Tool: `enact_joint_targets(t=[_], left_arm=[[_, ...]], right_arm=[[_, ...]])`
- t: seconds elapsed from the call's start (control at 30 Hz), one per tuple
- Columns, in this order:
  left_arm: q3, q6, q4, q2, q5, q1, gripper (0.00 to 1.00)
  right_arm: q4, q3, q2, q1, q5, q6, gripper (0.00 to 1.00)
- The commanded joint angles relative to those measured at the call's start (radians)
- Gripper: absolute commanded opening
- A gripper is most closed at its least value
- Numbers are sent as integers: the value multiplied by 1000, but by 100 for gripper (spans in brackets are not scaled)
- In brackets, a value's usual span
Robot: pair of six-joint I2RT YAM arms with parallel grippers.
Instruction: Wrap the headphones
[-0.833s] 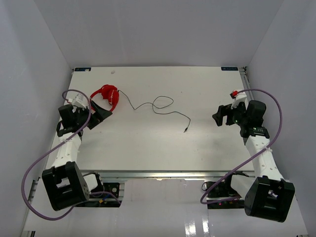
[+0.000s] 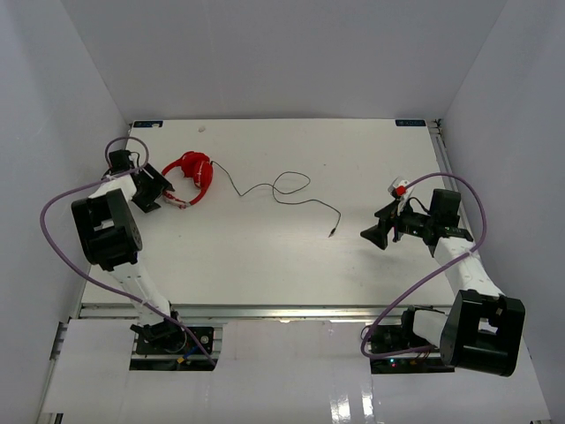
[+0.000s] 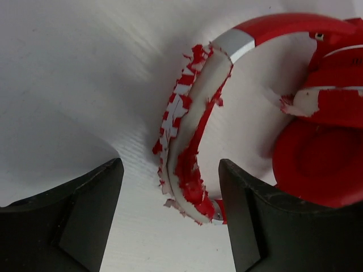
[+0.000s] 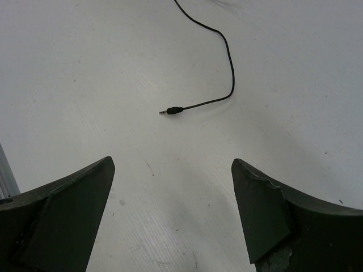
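**Both hands spread, headphones unwrapped at the far left**

Nearest to you, the two arm bases sit at the table's near edge, each trailing a thick purple cable.

Your right hand hangs over the right half of the table, pointing toward the middle. Its fingers are spread wide and hold nothing. In the right wrist view the bare table surface fills the gap between them. Just ahead of that gap lies the jack plug, flat on the table and apart from both fingers. From above, the plug lies a little left of the right hand.

From the plug the thin black cord runs away from you and to the left. It makes one loose loop near the middle of the table, then snakes on to the headphones. None of it is wound around them.

Your left arm is reached well forward along the left edge, and your left hand is right at the headphones. These lie on the table in the far-left area, with the earcups to the right of the hand.

In the left wrist view the left hand's fingers stand apart. The curved headband lies in the opening just beyond their tips. Its red covering is flaked and torn, showing white padding underneath. The right-side finger is very near the band's lower end, but you cannot tell whether it touches. A red earcup sits beyond that finger.
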Motion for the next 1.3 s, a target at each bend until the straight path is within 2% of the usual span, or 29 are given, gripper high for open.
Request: enact_joint_targets(t=[0.0,0.13,0.37,0.47,0.6,0.63,0.77,0.87,0.9,0.93,0.97,1.03,1.1,1.17,1.27], left_arm=[[144,53,-110,69,-161,-58,76],[221,85,-144,148,-207,-84,68],[195,132,-146,184,-250,-121,50],[179,157,-145,179,-265,-128,36],[154,168,-144,125,-205,-131,5],[153,172,-143,96,-171,-135,2],[153,193,-145,-43,-104,-187,0],[163,218,-156,-148,-71,-288,0],[169,226,-162,-177,-61,-317,0],[181,229,-173,-204,-53,-366,0],[205,229,-192,-240,-50,-412,0],[228,225,-211,-267,-47,-449,0],[274,206,-245,-301,-43,-497,0],[300,182,-258,-323,-23,-516,0],[331,158,-274,-342,0,-536,0]], right_arm=[[-7,11,16,-2,-23,-30,90],[-16,19,29,-3,-18,-36,90],[-20,21,31,-4,-13,-36,90],[-21,21,28,-5,-13,-36,90],[-78,37,26,-3,-55,-96,90],[-117,52,29,-3,-70,-124,90],[-312,156,54,31,-88,-356,90],[-328,234,56,108,25,-404,90],[-308,253,53,149,86,-386,90],[-250,271,48,203,154,-287,90],[-143,297,48,244,232,-221,90],[-115,346,57,322,303,-170,90],[-70,440,96,354,242,5,90],[-53,503,128,363,164,73,90],[-48,569,160,385,103,91,90]])
